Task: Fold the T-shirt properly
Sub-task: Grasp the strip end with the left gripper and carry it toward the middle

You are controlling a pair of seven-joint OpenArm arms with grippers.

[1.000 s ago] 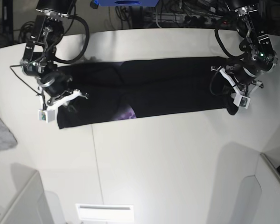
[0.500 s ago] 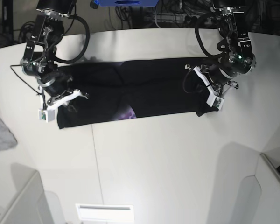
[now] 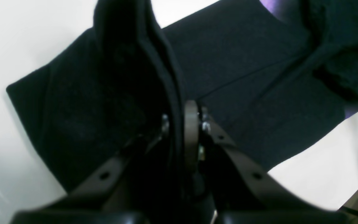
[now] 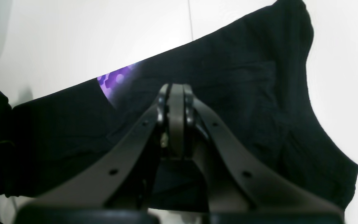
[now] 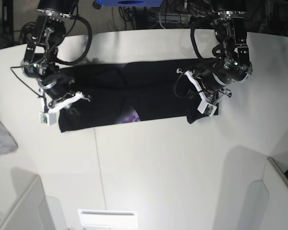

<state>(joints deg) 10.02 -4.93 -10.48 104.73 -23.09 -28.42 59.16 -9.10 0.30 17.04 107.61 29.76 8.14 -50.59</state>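
Base view: T-shirt (image 5: 149, 96) end carried inward.
Left end effector (image 5: 201, 98) clamps the hem, apparently folding; right end effector (image 5: 67, 102) closed, empty.

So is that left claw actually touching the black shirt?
Touching. The left wrist view shows the left gripper pinching a fold of the T-shirt.

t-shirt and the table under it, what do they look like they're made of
T-shirt: soft knit cloth, probably cotton jersey, matte black. It creases, drapes where the left pincer pinches it up, and shows a fine fuzzy weave in the wrist views; the purple print looks like flat ink.

Table: hard, smooth white panels, maybe laminate or painted board, slightly glossy, with a thin seam.
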